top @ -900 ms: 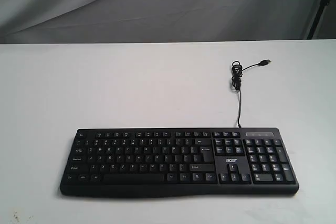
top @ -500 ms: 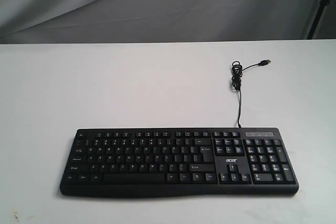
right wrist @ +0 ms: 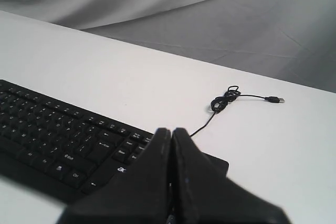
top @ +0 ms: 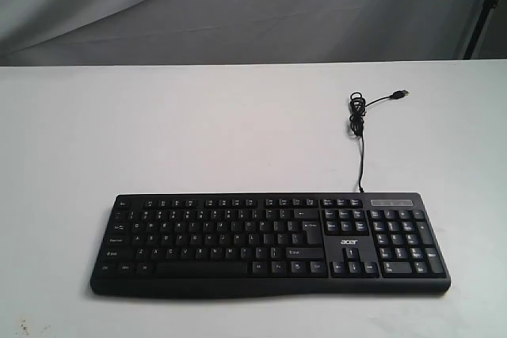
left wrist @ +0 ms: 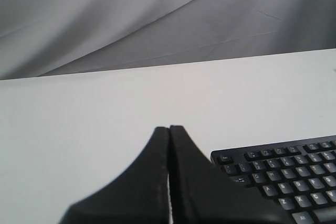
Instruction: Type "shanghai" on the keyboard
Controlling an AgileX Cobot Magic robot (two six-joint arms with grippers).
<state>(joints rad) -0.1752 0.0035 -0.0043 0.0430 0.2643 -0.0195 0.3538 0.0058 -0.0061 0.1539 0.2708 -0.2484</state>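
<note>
Nothing has moved since the earlier frames: both claws remain shut and empty, the left claw just off the left end of the keyboard, the right claw by its number-pad end. Keyboard: black, white legends, long axis left-right on the near part of the white surface, cable trailing away behind. The left claw is judged nearer the left-hand letters where the word begins.
</note>
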